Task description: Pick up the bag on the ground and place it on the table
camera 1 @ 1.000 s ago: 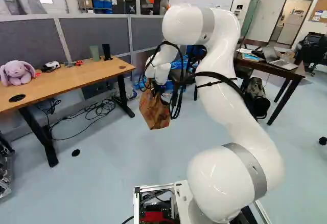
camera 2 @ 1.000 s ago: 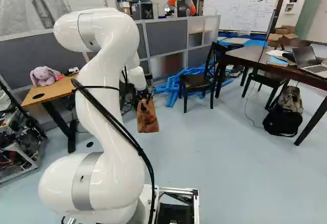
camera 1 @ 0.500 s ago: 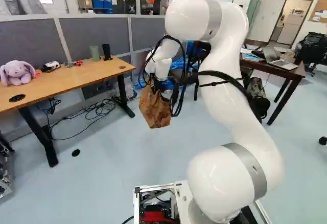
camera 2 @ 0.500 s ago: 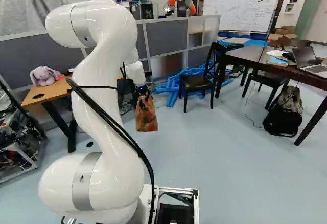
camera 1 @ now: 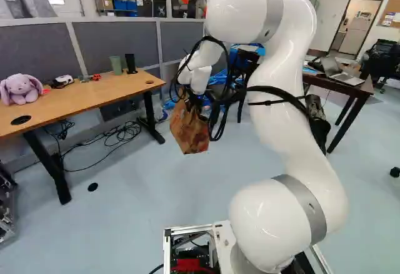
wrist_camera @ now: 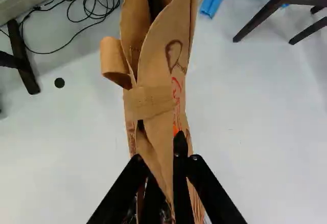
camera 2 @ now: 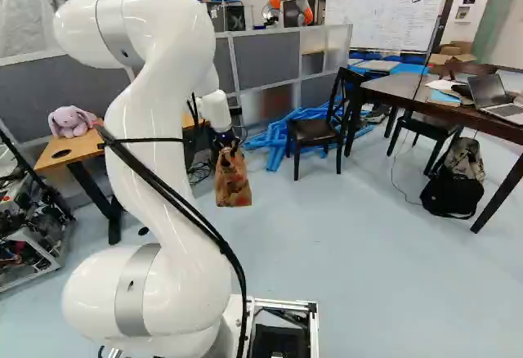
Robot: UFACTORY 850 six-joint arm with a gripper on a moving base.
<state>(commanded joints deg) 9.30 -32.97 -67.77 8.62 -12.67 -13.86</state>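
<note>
One paper bag (camera 1: 189, 130) hangs in our black gripper (wrist_camera: 164, 162), whose fingers are closed on the paper near its mouth; it is off the floor (camera 2: 327, 252), out past the right end of the wooden desk (camera 1: 87, 96) in the left base view and seemingly lower than the desktop. Since we hold only a thin part, the likeliest trouble is the paper creasing, tearing or sliding out under the bag's own weight if we swing it fast. If we mean to use this desk and come in too low, the bag's bottom would catch the right edge and fold up. Near the far right corner stand the green cup (camera 1: 116, 65) and the black cup (camera 1: 130, 63), which a swaying bag could knock over; the plush rabbit (camera 1: 22, 89) sits by the far edge, towards the other end. The dark table (camera 2: 400, 88) might be the goal instead; we cannot tell. The bag points mouth up, bottom down, its long axis close to upright, with the bottom leaning slightly rightward in the left base view, and in the wrist view its narrow mouth stretches ahead of the gripper.
</note>
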